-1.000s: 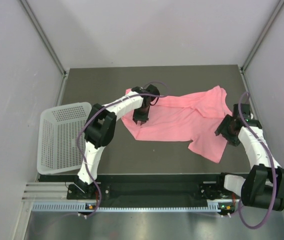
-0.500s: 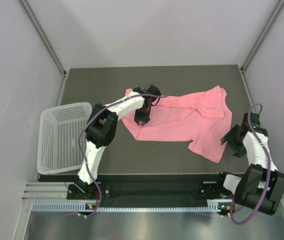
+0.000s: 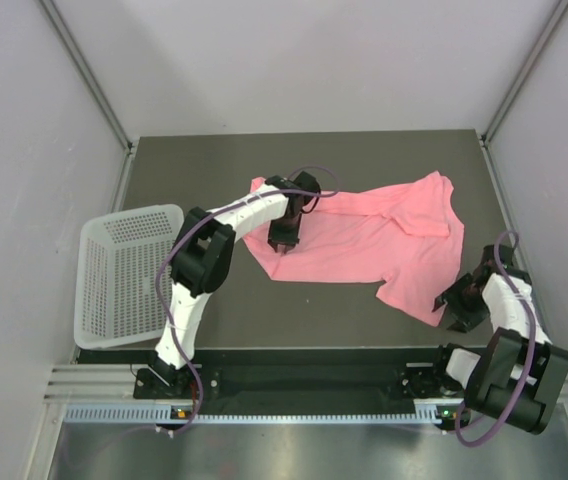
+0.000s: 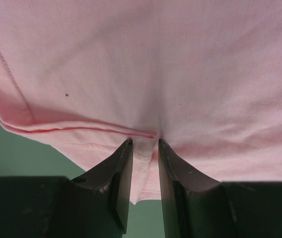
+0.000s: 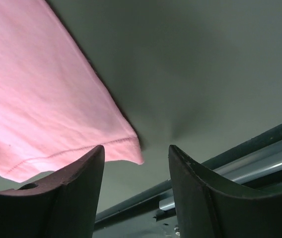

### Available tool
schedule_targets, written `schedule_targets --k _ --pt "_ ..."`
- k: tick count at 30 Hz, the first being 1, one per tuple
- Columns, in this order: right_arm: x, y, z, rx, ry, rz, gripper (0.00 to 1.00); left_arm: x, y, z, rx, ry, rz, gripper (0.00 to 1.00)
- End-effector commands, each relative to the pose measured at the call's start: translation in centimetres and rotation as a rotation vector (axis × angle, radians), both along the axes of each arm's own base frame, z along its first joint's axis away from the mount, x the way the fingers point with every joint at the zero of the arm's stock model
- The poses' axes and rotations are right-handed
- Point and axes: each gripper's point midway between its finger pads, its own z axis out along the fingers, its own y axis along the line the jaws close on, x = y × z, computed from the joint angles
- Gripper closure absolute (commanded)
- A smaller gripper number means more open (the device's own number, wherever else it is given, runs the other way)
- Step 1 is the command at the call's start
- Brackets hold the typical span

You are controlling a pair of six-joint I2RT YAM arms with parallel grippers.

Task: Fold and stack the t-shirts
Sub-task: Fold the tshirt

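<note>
Top external view has one plain salmon-pink short-sleeved t-shirt (image 3: 364, 240) of thin soft fabric lying rumpled and unfolded across the middle and right of the dark bench (image 3: 264, 160). It's spread out sideways, with one end trailing toward the near right edge.

The left arm reaches out over the shirt's left end, and the left fingers (image 3: 284, 243) are down on the fabric near its lower left edge. In the left wrist view they're squeezed nearly together with a bit of pink cloth lying loose beneath the tips. That's right by a stitched hem that's doubled over on itself, but they haven't got hold of the shirt there. A sliver of bench shows just past that edge.

The right fingers (image 3: 456, 305) sit low at the near right side of the bench, just beside the shirt's nearest corner. The right wrist view shows them spread wide apart, gripping nothing, with the hemmed corner lying flat on the bench in front of the gap.

A white perforated plastic basket (image 3: 124, 275) sits at the left edge of the bench, well apart from the shirt.
</note>
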Motion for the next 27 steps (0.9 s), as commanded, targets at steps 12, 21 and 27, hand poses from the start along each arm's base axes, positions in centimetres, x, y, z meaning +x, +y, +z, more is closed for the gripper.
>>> schedule_targets --k 12,21,27 --pt "0.5 -1.2 -0.6 -0.036 0.036 -0.075 0.58 1.3 -1.3 5.6 -0.106 -0.136 -0.072 0.68" --pt "1.4 0.0 -1.7 -0.004 0.005 -0.072 0.61 1.1 -0.6 4.4 -0.111 -0.104 -0.062 0.69" --pt "1.5 0.8 -2.3 0.029 0.005 -0.068 0.70 1.0 -0.5 4.3 -0.111 -0.100 -0.061 0.69"
